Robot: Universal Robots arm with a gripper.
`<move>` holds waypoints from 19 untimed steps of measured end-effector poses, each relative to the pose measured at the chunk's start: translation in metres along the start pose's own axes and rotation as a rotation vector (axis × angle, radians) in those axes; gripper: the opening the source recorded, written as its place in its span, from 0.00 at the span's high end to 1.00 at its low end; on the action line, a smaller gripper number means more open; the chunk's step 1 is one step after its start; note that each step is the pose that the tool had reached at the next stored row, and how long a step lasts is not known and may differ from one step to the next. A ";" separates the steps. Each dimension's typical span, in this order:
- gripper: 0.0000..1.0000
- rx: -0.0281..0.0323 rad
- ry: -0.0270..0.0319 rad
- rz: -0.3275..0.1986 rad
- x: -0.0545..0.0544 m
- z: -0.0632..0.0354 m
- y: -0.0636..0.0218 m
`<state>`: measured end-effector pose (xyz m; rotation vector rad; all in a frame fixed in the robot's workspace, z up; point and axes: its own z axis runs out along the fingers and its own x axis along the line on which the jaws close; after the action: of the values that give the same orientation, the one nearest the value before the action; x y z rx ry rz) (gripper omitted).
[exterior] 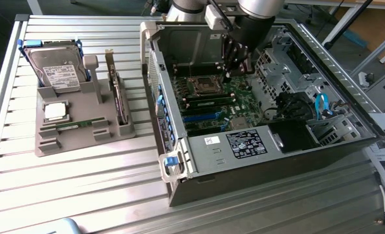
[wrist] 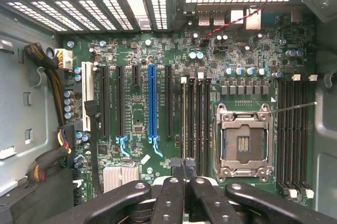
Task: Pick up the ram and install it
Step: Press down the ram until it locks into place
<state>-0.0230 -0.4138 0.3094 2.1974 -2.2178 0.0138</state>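
One ram (exterior: pixel 75 125), a thin green stick, lies in the grey holder (exterior: pixel 81 144) on the exterior view's left. A second green stick (exterior: pixel 209 102) looks seated in the motherboard's memory slots (wrist: pixel 196 118), beside the open processor socket (wrist: pixel 243 142). My gripper (exterior: pixel 233 68) reaches down into the open computer case (exterior: pixel 199 161), over that end of the board. In the wrist view my gripper (wrist: pixel 184 167) is shut, its black fingers (wrist: pixel 174 187) meeting just above the end of those slots. I see nothing held between them.
The holder also carries a hard drive (exterior: pixel 59 68), a square silver processor (exterior: pixel 55 111) and an upright expansion card (exterior: pixel 117 92). Case walls, a drive cage (exterior: pixel 277 73) and cables (exterior: pixel 321 107) close in around the board. A slatted metal table (exterior: pixel 81 195) lies beneath everything.
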 end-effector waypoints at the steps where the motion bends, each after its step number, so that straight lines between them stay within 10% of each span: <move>1: 0.89 -0.0001 0.0001 0.000 0.000 -0.0006 0.0000; 19: 0.89 0.0000 -0.0002 0.000 0.000 -0.0120 0.0001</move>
<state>-0.0230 -0.4137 0.3214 2.1975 -2.2179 0.0137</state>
